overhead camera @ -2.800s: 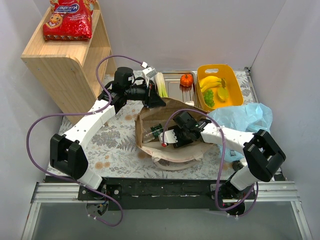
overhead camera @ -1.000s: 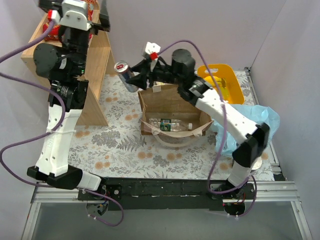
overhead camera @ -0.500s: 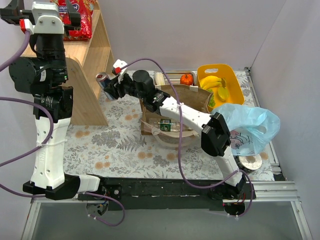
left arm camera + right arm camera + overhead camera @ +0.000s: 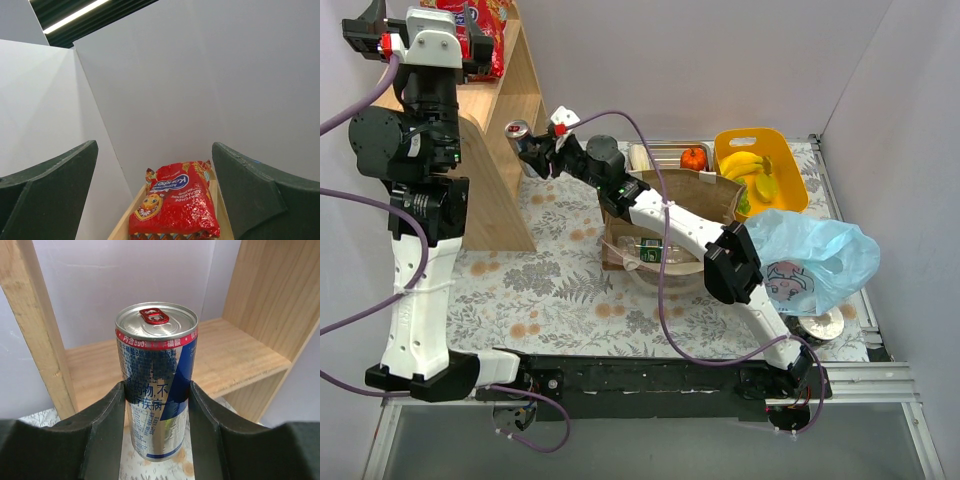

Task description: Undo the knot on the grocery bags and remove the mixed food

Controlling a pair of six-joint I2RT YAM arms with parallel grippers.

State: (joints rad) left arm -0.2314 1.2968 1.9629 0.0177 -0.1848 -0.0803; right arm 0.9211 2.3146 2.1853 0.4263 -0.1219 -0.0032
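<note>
My right gripper (image 4: 532, 155) is shut on a silver-and-blue drink can (image 4: 517, 131), held upright at the open side of the wooden shelf. In the right wrist view the can (image 4: 156, 360) fills the gap between both fingers (image 4: 105, 425). High at the far left, my left gripper (image 4: 425, 18) stands open and holds nothing. The red crisp packet (image 4: 175, 205) lies ahead of it on the shelf top. The brown paper bag (image 4: 690, 200) stands open mid-table with a clear bottle (image 4: 655, 250) inside. The light-blue plastic bag (image 4: 815, 255) lies at the right. Its knot is hidden.
A yellow tub (image 4: 788, 175) at the back right holds bananas (image 4: 743, 163). An orange pumpkin (image 4: 693, 158) sits in the steel tray (image 4: 665, 152). The wooden shelf (image 4: 510, 200) fills the back left, its inner board (image 4: 235, 355) just behind the can. A silvery disc (image 4: 818, 325) lies under the blue bag.
My right arm has carried the can left, from inside the paper bag to the shelf's opening. The blue bag has puffed up and shifted. The left gripper has lifted well above the shelf top.
</note>
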